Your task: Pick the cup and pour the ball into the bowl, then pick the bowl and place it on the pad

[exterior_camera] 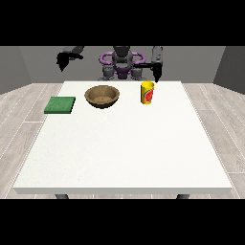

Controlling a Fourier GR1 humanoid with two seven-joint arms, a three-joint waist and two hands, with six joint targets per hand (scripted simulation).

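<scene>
We're looking at an early stage, prob. nothing done yet. The yellow cup w/ red label point(148, 92) is standing upright on the large white table point(124, 148), untouched, w/ the hand at the view's right point(156, 73) hanging just above & behind it; we can't tell how it's set. The ball isn't showing. The round brown wooden bowl point(102, 95) is sitting beside the cup, near the flat green square pad point(60, 105). The hand at the view's left point(62, 60) is raised clear; state unclear too. Grasp, pour, bowl move: all left.
</scene>
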